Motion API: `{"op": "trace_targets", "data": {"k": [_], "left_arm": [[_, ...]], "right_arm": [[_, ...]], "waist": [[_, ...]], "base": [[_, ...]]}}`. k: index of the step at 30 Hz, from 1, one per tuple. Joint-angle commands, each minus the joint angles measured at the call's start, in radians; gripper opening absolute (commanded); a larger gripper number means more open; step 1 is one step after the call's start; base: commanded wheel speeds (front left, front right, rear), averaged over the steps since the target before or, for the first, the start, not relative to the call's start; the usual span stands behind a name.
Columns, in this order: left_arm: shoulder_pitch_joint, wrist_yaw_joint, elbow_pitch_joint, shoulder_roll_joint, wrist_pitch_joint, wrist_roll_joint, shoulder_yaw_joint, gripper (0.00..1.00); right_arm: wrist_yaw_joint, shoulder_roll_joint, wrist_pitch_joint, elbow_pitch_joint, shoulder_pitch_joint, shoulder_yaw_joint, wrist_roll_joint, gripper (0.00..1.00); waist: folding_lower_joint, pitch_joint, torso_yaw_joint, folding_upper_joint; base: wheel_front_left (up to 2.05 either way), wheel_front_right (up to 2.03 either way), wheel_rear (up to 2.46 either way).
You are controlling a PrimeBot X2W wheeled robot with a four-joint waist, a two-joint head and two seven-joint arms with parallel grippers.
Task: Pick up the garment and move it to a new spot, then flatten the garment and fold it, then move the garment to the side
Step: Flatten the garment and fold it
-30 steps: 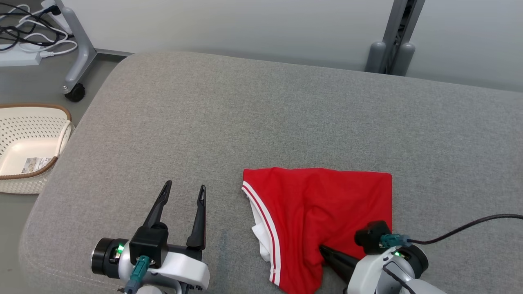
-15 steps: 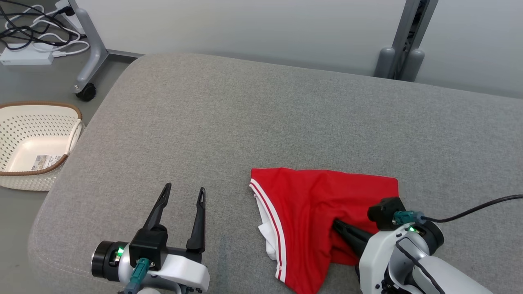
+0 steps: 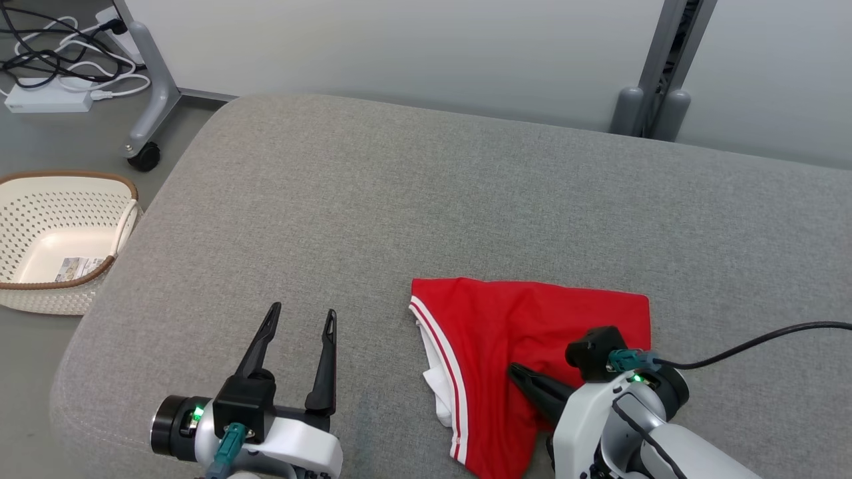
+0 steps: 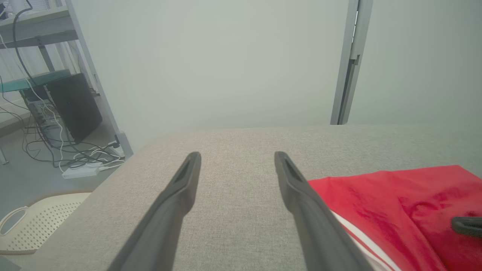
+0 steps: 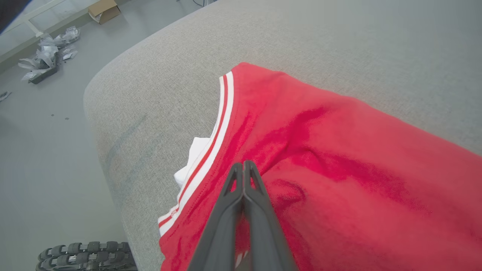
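Garment (image 3: 532,319) lies folded on the grey cushion (image 3: 399,199), beneath the right hand (image 5: 243,162), whose fingers are pressed together. The left hand (image 3: 301,311) hovers just beside it, fingers apart.

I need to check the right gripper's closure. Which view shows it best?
Right wrist view: the right gripper has fingers pressed together over the red garment. Head view shows it partly behind its wrist; left wrist view catches a dark tip.

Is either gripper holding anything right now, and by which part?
Left gripper is open, holding nothing. Right gripper is shut, hovering over the red garment beside its striped hem; whether cloth is pinched cannot be told.
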Motion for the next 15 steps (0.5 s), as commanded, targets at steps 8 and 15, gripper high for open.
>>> {"op": "trace_targets", "data": {"k": [8,15], "left_arm": [[0.003,-0.002,0.0,0.004,-0.004,-0.001,-0.005,1.0],[-0.009,0.002,-0.003,0.004,-0.004,-0.013,-0.018,1.0]], "right_arm": [[0.0,0.015,0.036,0.064,-0.006,0.023,0.003,0.0],[0.0,0.026,0.08,0.155,-0.033,0.063,0.015,0.0]], "waist": [[0.0,0.001,0.017,0.0],[0.0,0.021,0.042,0.0]], "base": [[0.0,0.0,0.0],[0.0,0.0,0.0]]}}
